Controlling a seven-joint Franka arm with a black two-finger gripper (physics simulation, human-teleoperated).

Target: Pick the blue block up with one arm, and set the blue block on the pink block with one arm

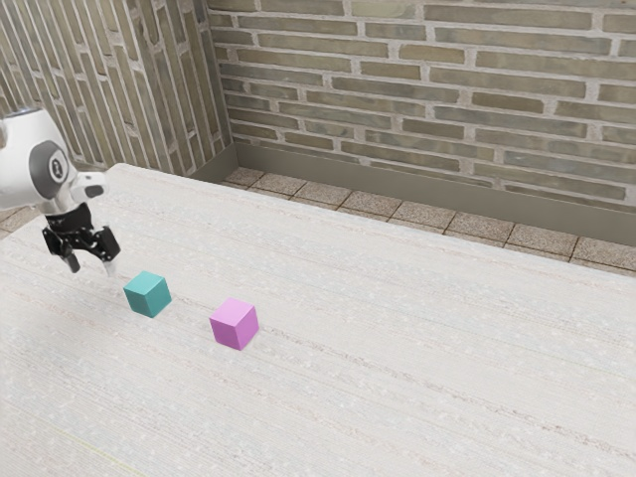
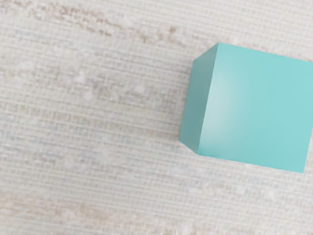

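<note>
Gripper (image 1: 89, 260) spread wide, empty, above the table (image 1: 397, 378).
Blue block (image 1: 147, 293) sits on the table just beside the gripper, toward the exterior view's right and lower; pink block (image 1: 235, 323) is near, further right, apart. Both are smooth matte cubes, the blue one (image 2: 249, 107) teal; pale woodgrain tabletop.

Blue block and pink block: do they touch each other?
Apart. The exterior view shows a strip of bare table between the blue block and the pink block.

Block nearest arm (image 1: 147, 293) on table (image 1: 417, 378), at exterior view's left of second block (image 1: 235, 323); not touching.
</note>
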